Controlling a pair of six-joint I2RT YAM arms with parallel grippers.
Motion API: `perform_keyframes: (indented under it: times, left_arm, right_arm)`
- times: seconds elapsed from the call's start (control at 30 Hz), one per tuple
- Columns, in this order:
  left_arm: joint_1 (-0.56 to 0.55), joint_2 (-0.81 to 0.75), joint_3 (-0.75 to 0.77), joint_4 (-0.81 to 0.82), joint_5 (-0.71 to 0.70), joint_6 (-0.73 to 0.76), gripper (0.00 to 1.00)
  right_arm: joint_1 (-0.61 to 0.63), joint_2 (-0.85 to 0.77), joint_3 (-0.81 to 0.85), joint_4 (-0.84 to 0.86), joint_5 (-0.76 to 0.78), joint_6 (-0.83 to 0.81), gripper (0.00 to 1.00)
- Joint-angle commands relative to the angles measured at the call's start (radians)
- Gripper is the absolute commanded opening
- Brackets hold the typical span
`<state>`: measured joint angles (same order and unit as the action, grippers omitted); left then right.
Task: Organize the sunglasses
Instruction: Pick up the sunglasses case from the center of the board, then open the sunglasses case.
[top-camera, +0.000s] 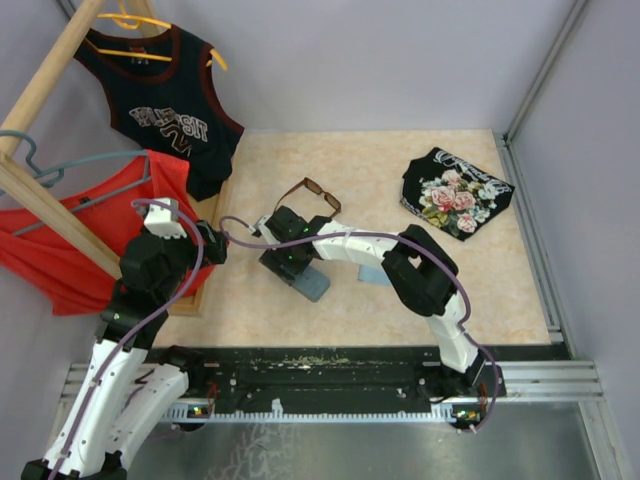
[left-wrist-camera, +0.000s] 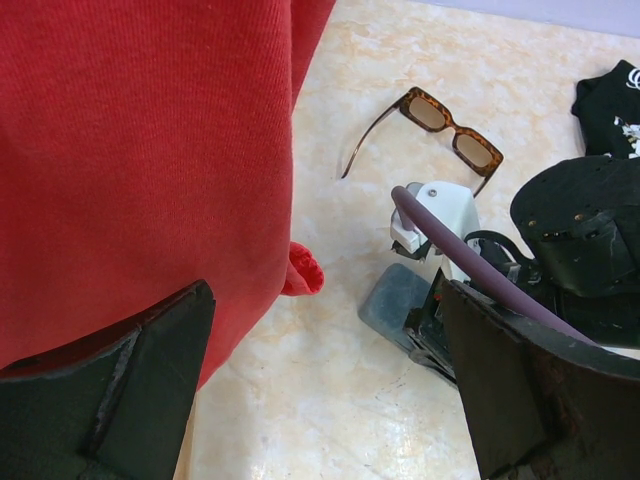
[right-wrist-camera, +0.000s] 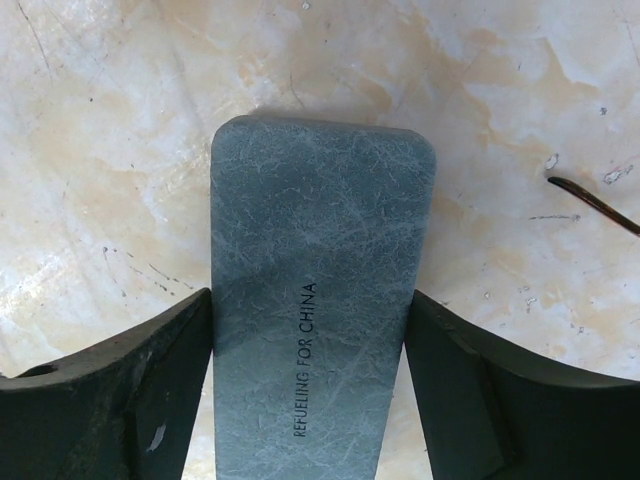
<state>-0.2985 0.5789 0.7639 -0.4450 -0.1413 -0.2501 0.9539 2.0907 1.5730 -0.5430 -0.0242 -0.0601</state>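
The brown sunglasses (top-camera: 320, 192) lie open on the marble table behind my right gripper; they also show in the left wrist view (left-wrist-camera: 450, 125), and one temple tip shows in the right wrist view (right-wrist-camera: 592, 203). A grey-blue oblong case (top-camera: 312, 284) lies flat on the table. My right gripper (top-camera: 288, 250) points down over it, and in its wrist view both fingers press the long sides of the case (right-wrist-camera: 320, 250). My left gripper (top-camera: 214, 244) is open and empty (left-wrist-camera: 325, 340), high over the table beside the red shirt (left-wrist-camera: 140, 150).
A light blue cloth (top-camera: 375, 272) lies under the right arm. A black floral garment (top-camera: 455, 192) lies at the back right. A wooden rack (top-camera: 50, 200) at the left holds the red shirt (top-camera: 70, 240) and a black jersey (top-camera: 170, 110).
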Motion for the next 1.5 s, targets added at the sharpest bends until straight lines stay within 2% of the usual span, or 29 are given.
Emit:
perform_keyframes:
  times: [0.0, 0.1, 0.2, 0.4, 0.5, 0.6, 0.9, 1.07, 1.13, 1.23, 1.3, 1.47]
  left_arm:
    - [0.004, -0.007, -0.007, 0.029, 0.007, -0.004, 1.00]
    - [0.004, -0.009, -0.007, 0.029, 0.008, -0.004, 1.00]
    - [0.004, -0.011, -0.007, 0.029, 0.005, -0.006, 1.00]
    - [0.005, -0.027, -0.008, 0.032, 0.000, -0.010, 1.00]
    - [0.006, -0.043, -0.009, 0.036, 0.005, -0.012, 1.00]
    - [0.006, -0.064, -0.013, 0.051, 0.026, -0.014, 1.00]
    - [0.006, -0.073, -0.018, 0.111, 0.242, -0.003, 1.00]
    - [0.006, -0.016, -0.001, 0.189, 0.486, -0.041, 1.00]
    - [0.006, -0.009, -0.008, 0.260, 0.562, -0.064, 1.00]
    - [0.006, 0.010, -0.002, 0.317, 0.614, -0.086, 1.00]
    - [0.006, 0.032, 0.013, 0.353, 0.679, -0.086, 1.00]
    - [0.006, 0.086, 0.026, 0.517, 0.860, -0.135, 1.00]
  right_arm:
    - [0.019, -0.001, 0.044, 0.015, 0.025, -0.018, 0.70]
    - [0.020, -0.016, 0.045, 0.020, 0.030, -0.016, 0.61]
    - [0.020, -0.049, 0.023, 0.043, 0.042, 0.007, 0.57]
    - [0.016, -0.185, -0.103, 0.149, 0.042, 0.103, 0.29]
    - [0.002, -0.277, -0.172, 0.197, 0.040, 0.149, 0.10]
    - [-0.024, -0.375, -0.256, 0.261, 0.034, 0.201, 0.00]
    - [-0.114, -0.748, -0.532, 0.518, 0.012, 0.318, 0.00]
    - [-0.116, -0.959, -0.699, 0.728, 0.016, 0.319, 0.00]
    - [-0.115, -1.020, -0.726, 0.757, 0.016, 0.325, 0.00]
    - [-0.116, -1.087, -0.715, 0.716, -0.002, 0.328, 0.00]
    - [-0.116, -1.136, -0.738, 0.764, -0.035, 0.343, 0.00]
    - [-0.115, -1.188, -0.753, 0.902, -0.206, 0.355, 0.00]
